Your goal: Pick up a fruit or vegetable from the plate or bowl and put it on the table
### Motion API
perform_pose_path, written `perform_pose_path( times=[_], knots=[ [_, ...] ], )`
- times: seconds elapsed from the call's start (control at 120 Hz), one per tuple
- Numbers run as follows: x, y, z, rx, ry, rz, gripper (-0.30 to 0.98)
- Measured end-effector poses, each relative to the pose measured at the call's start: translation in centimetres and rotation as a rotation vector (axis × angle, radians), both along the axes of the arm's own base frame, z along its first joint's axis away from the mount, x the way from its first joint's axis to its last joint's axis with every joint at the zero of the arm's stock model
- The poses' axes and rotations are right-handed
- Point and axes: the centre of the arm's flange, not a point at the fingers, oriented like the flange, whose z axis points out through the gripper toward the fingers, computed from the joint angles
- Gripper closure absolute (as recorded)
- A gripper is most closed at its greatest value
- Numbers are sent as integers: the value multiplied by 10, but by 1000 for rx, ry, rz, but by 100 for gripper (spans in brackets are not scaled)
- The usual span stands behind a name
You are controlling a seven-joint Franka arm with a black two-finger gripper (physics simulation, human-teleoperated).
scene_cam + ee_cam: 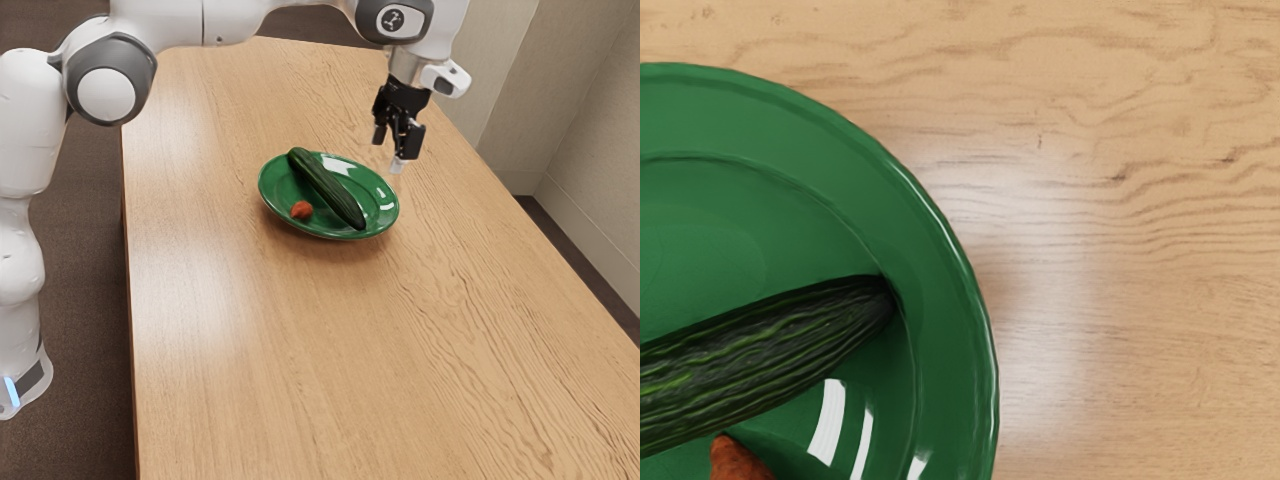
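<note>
1. Okay, so the black two-finger gripper (391, 153) is held up in the air in the exterior view, past the plate's rim toward that view's right. It's pointed down toward the table.
2. The fingers are parted, with a decent gap between them, though exactly how wide can't be told from this angle. Nothing is gripped.
3. The green plate (272, 196) is set on the wooden table (300, 340), and both bits of produce are still to be lifted off it.
4. A long dark green cucumber (328, 190) is laid pretty much right across the plate. In the exterior view, one end is pointed at the upper left and the other at the lower right, close to the rim. In the wrist view, one blunt end is seen resting by the inner edge of the rim, with lighter green streaks down the ridged skin.
5. A small orange-red lump (301, 210) is also sat on the plate, just beside the cucumber, on the exterior view's left of it. What veg it's meant to be can't be told, and whether it's touched by the cucumber can't either.
6. As for branding: a round badge (393, 19) with a pale symbol on dark is carried by the white arm (160, 25) near its wrist. It's too small to be read as any name.
7. White glare is picked up by the glossy plate in both views.
</note>
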Motion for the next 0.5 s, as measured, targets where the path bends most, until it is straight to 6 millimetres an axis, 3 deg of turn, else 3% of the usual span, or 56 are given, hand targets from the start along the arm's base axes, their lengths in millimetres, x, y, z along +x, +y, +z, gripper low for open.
perform_pose_path(
  times=[0.3,0.425,0.5],
  knots=[
    [2,4,2,-29,-21,-21,0],
    [0,25,10,-38,-42,-5,0],
    [7,46,-4,-15,-26,-37,0]
  ],
)
